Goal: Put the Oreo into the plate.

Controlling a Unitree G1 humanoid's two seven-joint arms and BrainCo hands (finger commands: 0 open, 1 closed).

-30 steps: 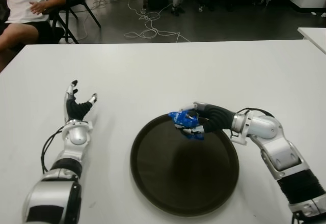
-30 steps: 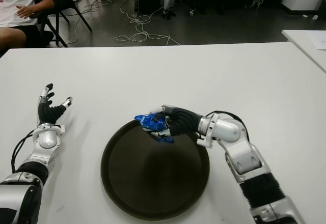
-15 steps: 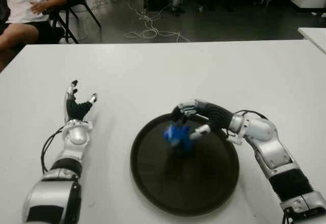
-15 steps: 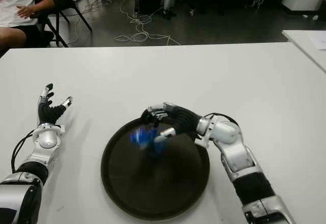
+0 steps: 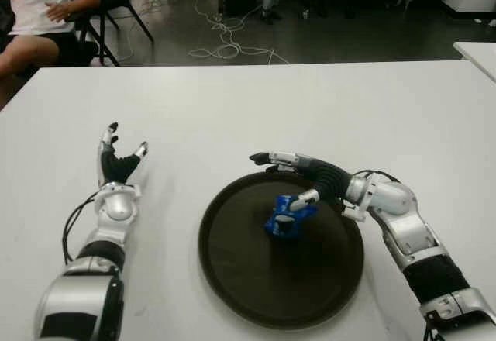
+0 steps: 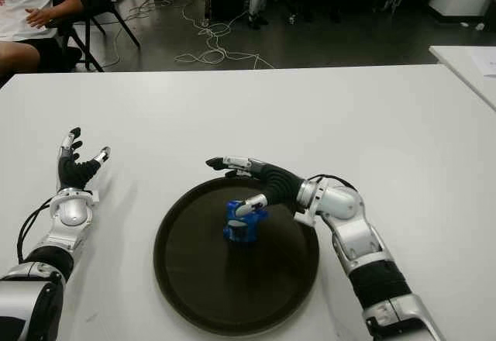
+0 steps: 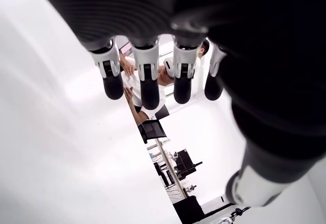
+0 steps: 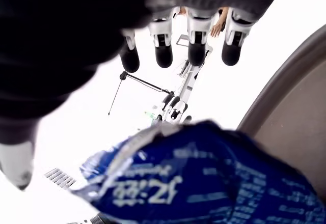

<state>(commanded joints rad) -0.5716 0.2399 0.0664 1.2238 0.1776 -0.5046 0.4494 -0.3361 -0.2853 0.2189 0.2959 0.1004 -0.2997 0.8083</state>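
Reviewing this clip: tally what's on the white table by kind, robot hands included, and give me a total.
Blue Oreo packs: 1, Oreo pack, lying in the plate, released.
Dark round plates: 1, plate.
Robot hands: 2, right hand open over the plate's far side, left hand open, left of the plate.
Total: 4, on the table.

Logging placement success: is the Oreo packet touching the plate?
Touching. In the left eye view the Oreo packet sits on the plate, inside its rim; the right hand is open above it.

Silver-shelled arms, black ribbed wrists — silver fingers (image 8: 163, 35) with black tips, thin black cables.
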